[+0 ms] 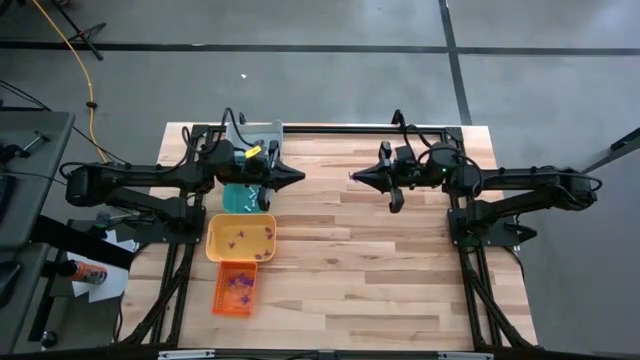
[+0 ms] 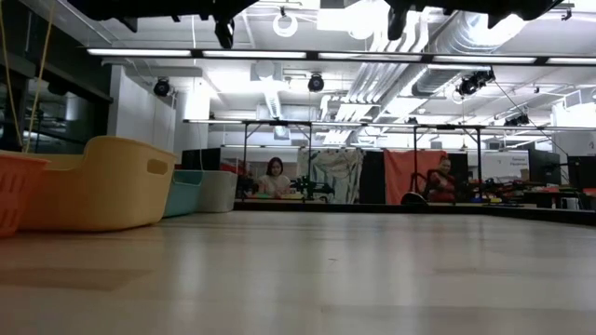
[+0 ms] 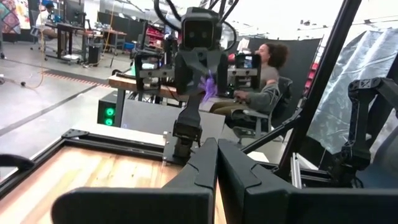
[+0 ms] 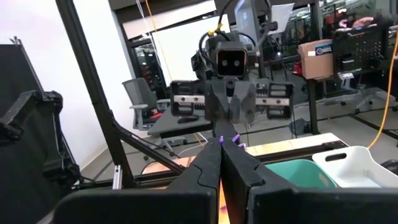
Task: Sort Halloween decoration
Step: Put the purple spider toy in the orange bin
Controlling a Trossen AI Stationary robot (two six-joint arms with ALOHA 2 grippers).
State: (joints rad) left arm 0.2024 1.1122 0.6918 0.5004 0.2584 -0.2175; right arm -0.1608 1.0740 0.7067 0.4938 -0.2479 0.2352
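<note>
Both arms hover level above the table's far half, tips facing each other across a small gap. My left gripper [image 1: 298, 177] [image 3: 216, 147] is shut and holds nothing. My right gripper [image 1: 353, 177] [image 4: 222, 142] is shut on a tiny purple trinket [image 3: 208, 84]. More purple trinkets lie in the yellow tray [image 1: 241, 238] and the orange tray [image 1: 235, 288]. The teal tray [image 1: 238, 197] sits under the left arm, and the grey tray [image 1: 256, 134] is at the far edge. My right gripper pinches the purple trinket [image 4: 236, 138] between its two fingertips. The fingers lie level and point toward the table's left. The trinket sticks out at the tips and is lifted well clear of the table.
The four trays stand in a row along the table's left side: orange [image 2: 14, 191], yellow [image 2: 102, 181], teal [image 2: 186, 191], whitish grey [image 2: 219, 189]. Bare wood spreads over the middle and right [image 1: 380, 260]. People sit at desks in the room beyond the far edge.
</note>
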